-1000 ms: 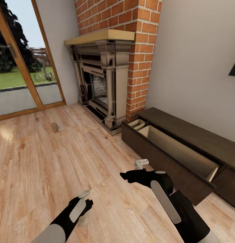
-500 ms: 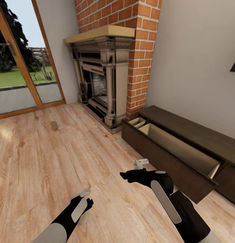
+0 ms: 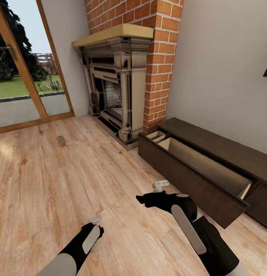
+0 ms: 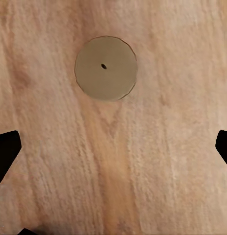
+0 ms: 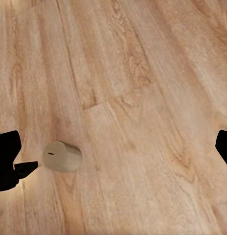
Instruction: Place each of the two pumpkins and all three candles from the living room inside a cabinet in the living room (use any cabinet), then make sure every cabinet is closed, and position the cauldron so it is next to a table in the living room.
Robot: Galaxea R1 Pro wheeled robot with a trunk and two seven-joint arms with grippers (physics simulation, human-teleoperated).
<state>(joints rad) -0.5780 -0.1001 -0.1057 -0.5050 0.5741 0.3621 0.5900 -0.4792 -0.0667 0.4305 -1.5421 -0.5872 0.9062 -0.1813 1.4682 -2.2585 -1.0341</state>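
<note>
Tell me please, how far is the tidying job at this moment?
Done: the cabinet has one drawer pulled open; I cannot see anything inside it. In hand: nothing is held, but the open left gripper hangs over a candle standing on the floor. Left: that candle, another candle near the glass door, then closing the drawer. Pumpkins and cauldron cannot be judged here.

a candle (image 3: 61, 140) lay on the floor (image 3: 53, 184) at ten o'clock, well apart from the cabinet (image 3: 210, 168) at two o'clock; the fireplace (image 3: 114, 84) stood at twelve, just beside the cabinet.
</note>
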